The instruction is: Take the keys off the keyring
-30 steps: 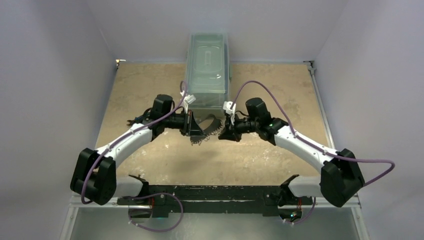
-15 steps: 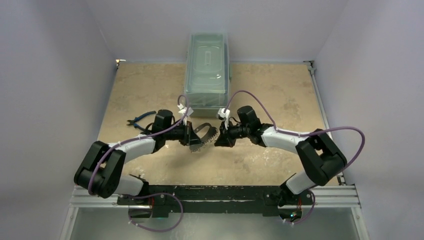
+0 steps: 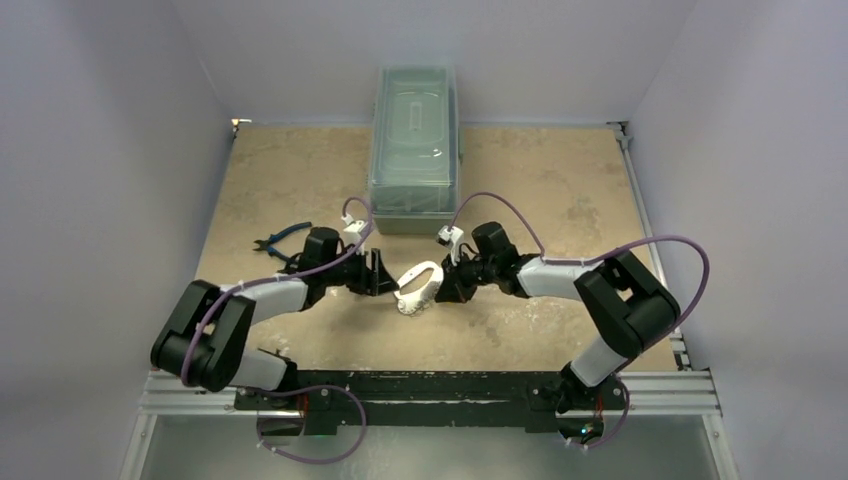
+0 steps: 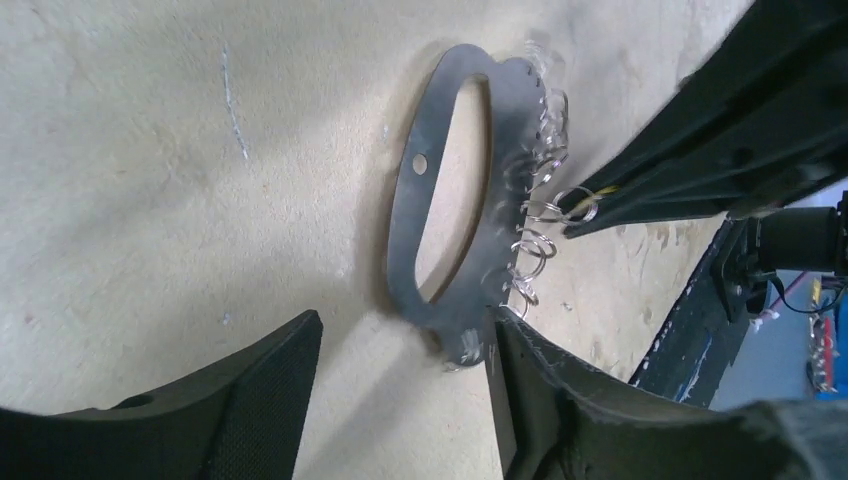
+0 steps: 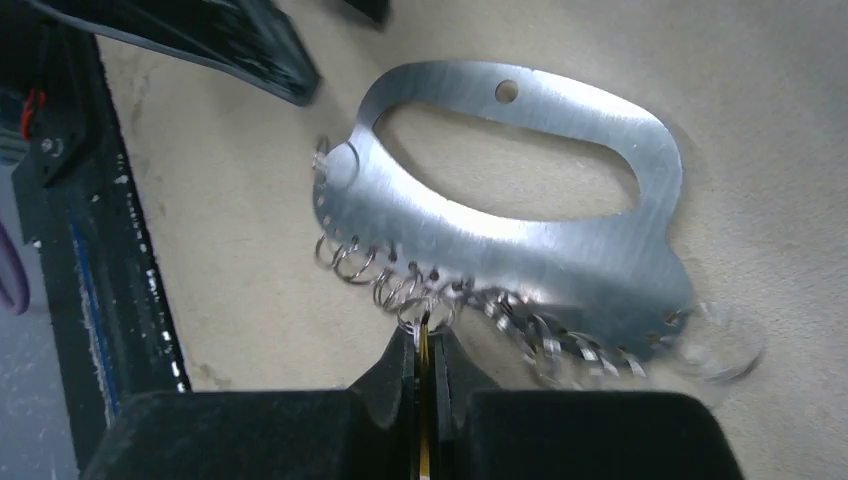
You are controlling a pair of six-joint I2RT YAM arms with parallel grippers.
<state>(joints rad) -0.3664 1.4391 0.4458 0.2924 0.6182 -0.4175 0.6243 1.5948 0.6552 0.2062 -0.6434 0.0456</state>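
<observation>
The keyring (image 3: 418, 288) is a flat silvery oval plate with a long cut-out, low over the tan table between both arms. Small wire rings (image 5: 352, 262) hang along one edge of the keyring (image 5: 520, 240). My right gripper (image 5: 425, 335) is shut on a thin yellow-edged key (image 5: 425, 352), seen edge-on and hooked to one ring. No other keys show. My left gripper (image 4: 400, 330) stands open, and the near end of the keyring (image 4: 405, 225) sits just beyond its fingertips, close to the right finger (image 4: 530, 380). The right gripper (image 4: 660, 190) shows beyond the rings.
Blue-handled pliers (image 3: 280, 238) lie on the table behind the left arm. A clear lidded plastic box (image 3: 414, 135) stands at the back centre. The black base rail (image 3: 430, 385) runs along the near edge.
Both arms came down and nearer, bringing the keyring low to the table. My left gripper opened and let go of the keyring. The right gripper stayed shut on the key.
</observation>
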